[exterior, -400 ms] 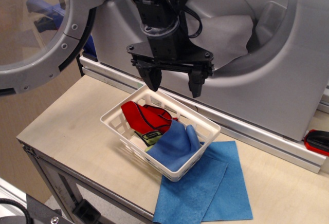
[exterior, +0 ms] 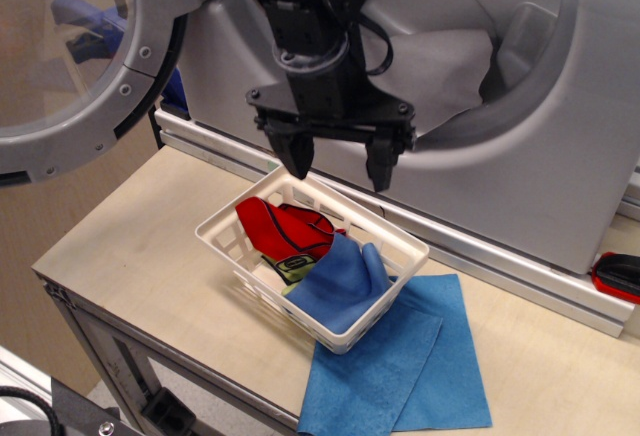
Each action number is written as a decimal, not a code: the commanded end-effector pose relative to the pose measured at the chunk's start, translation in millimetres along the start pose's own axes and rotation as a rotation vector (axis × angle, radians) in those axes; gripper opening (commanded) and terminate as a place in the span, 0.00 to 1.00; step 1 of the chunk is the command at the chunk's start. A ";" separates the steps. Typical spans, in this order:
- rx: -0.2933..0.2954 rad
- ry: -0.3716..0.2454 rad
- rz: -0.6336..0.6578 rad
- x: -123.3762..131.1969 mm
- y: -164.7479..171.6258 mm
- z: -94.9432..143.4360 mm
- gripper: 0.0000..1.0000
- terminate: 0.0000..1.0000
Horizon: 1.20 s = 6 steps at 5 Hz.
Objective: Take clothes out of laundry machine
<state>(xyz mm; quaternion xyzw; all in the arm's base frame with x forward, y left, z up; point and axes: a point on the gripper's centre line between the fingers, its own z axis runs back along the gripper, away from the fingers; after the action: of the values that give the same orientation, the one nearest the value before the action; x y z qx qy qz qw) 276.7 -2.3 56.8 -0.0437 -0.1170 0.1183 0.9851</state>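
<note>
A pale wooden table (exterior: 150,246) on a metal frame stands against the front of the laundry machine (exterior: 560,166), whose silver-grey body fills the top of the view; its round glass door (exterior: 70,56) hangs swung out at about ten o'clock from the middle of the scene. On the table sits a white plastic basket (exterior: 225,231) holding a red cloth (exterior: 285,228) and a blue cloth (exterior: 340,281), with a flat blue cloth (exterior: 420,376) spread on the table at its five o'clock side, partly under it. A red object (exterior: 618,274) lies at the far three o'clock edge.

The clothes (exterior: 440,66), a pale grey-white sheet, lie inside the drum opening, slumped over the lower rim at roughly one o'clock from the basket, creased and draped.

The gripper (exterior: 338,164) hangs above the basket's rear edge, fingers spread apart and holding nothing, well short of the cloth.

The cloth looks thin, light and quite limp, so it will probably fold and trail when lifted, and may drag on the drum rim. No stiffness helps here; a pinch on a raised crease or on the free edge nearest the opening, at its seven o'clock corner, seems the surest hold. Being light, it needs little force, but a shallow grip on a single layer could slip.
</note>
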 end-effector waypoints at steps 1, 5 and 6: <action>-0.105 -0.178 0.276 63.8 4.3 5.2 1.00 0.00; 0.040 -0.269 0.529 121.2 12.6 -4.2 1.00 0.00; 0.074 -0.252 0.577 122.9 13.7 -9.5 1.00 0.00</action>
<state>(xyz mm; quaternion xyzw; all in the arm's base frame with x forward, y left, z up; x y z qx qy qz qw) 386.8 35.7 53.3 -0.0175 -0.1906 0.4041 0.8945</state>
